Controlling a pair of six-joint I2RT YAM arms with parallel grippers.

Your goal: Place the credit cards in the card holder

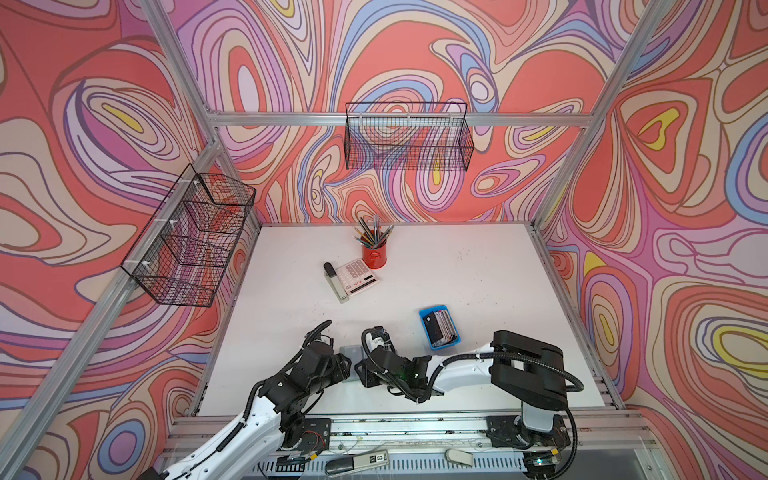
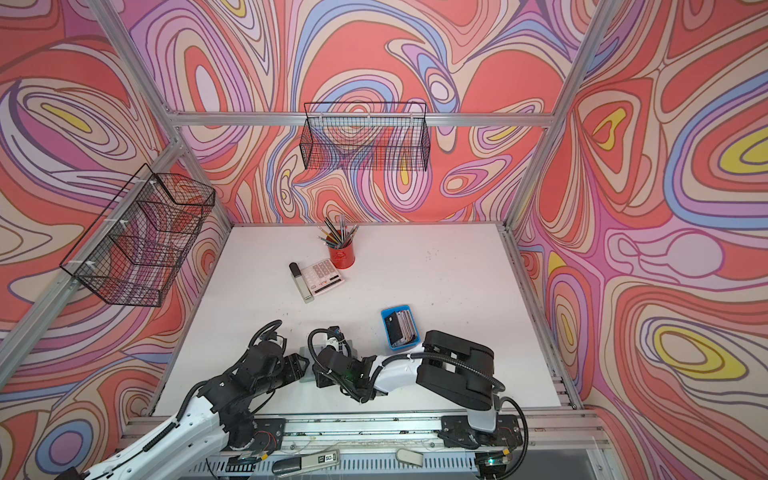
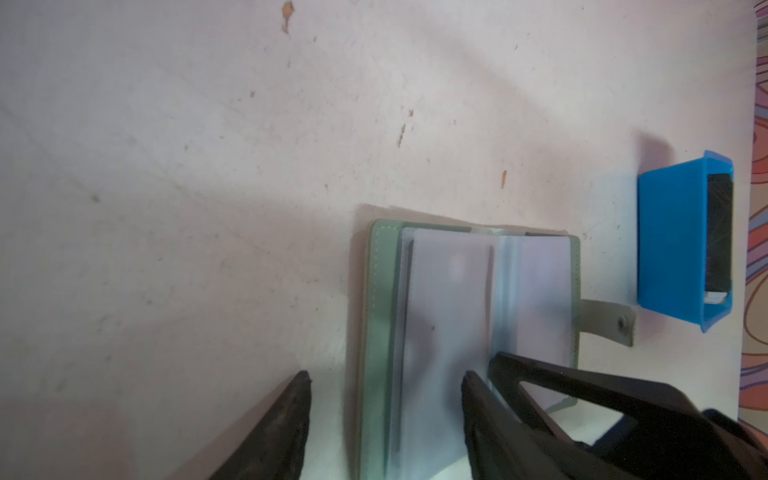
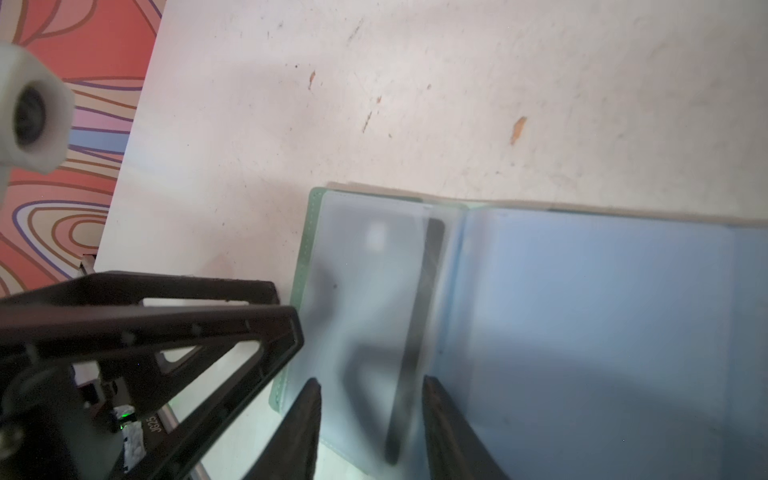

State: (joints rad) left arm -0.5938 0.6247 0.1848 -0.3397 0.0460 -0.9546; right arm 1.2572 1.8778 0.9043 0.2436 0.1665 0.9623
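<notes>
The card holder (image 3: 536,291), pale sage-green with stitched edges, lies open flat like a book on the white table (image 1: 457,270), near its front edge, between the two arms. Frosted clear sleeves (image 4: 365,270) cover both pages. A narrow dark strip (image 4: 419,324) shows through one sleeve beside the fold; whether it is a card is unclear. A snap tab (image 3: 606,320) sticks out toward the blue tray (image 3: 673,241).

The left gripper (image 3: 386,378) is open, with one finger on the table just beside the cover and the other over a sleeve. The right gripper (image 4: 370,381) is open too, its fingers apart above the same page and clamping nothing.

The tray sits just right of the holder, slightly farther back. It holds the credit cards (image 1: 440,330) on edge, with a dark one at one end.

Tabletop stretches behind. A calculator (image 1: 357,276) and a red cup (image 1: 374,257) of pencils (image 1: 372,232) sit close together near the back.
</notes>
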